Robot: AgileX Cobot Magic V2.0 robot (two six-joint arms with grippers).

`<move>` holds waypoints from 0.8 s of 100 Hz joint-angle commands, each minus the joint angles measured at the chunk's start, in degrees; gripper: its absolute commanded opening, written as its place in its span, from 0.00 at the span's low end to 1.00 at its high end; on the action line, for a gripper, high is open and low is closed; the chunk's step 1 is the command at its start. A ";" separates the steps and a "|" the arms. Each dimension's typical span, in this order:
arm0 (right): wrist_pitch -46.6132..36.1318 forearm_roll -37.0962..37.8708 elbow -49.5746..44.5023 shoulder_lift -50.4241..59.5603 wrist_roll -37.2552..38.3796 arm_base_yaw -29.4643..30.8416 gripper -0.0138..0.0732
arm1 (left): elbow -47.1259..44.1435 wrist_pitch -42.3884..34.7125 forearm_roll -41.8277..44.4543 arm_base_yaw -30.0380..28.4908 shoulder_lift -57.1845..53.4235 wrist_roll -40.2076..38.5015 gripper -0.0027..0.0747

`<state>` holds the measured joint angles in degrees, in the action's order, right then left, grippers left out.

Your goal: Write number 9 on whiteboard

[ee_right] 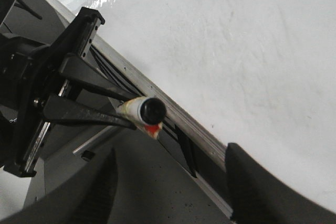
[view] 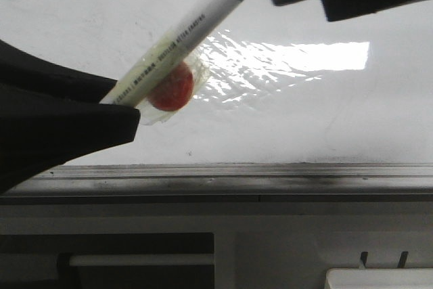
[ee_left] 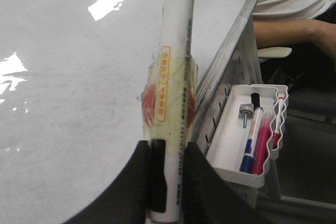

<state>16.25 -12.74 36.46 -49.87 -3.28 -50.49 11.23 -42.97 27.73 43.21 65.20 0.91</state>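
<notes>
The left gripper [ee_left: 167, 156] is clamped on the pen [ee_left: 174, 77], low on its body, with the black cap end poking far out. The right gripper [ee_right: 173, 182] is spread wide apart and holds nothing. It hangs close to the pen's cap end.

The pen looks light, hard and smooth, so it could slip or twist when it is pushed on the board. Yellowish tape [view: 159, 72] with a red dot [view: 172, 87] is wrapped round its middle, and that spot looks less slippery. The cap seems to be on, so the right gripper would likely take hold there to pull it off.

The whiteboard [view: 325, 120] is big, shiny and stiff. No 9 is on it yet. It has lots of bare white room for drawing. Its grey rail [view: 270, 177] runs along the near edge, and the pen should stay off it. A white tray [ee_left: 231, 135] with more pens hangs beside the board, well away from the tip.
</notes>
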 commanded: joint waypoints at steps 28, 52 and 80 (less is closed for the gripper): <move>-4.47 -2.73 11.14 -12.16 -0.61 -3.33 0.60 | 1.67 -6.02 -0.76 0.21 -0.97 -0.23 0.01; 2.08 -5.20 13.58 -14.85 -0.61 -3.33 0.20 | 1.67 -6.49 -0.76 0.21 -0.97 -0.34 0.01; 1.96 -5.20 13.58 -14.75 -0.61 -3.33 0.07 | 1.67 -6.49 -6.94 0.21 -0.97 -0.34 0.06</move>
<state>20.22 -17.51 48.43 -65.49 -3.37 -53.76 11.34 -44.07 27.06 43.21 65.20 1.53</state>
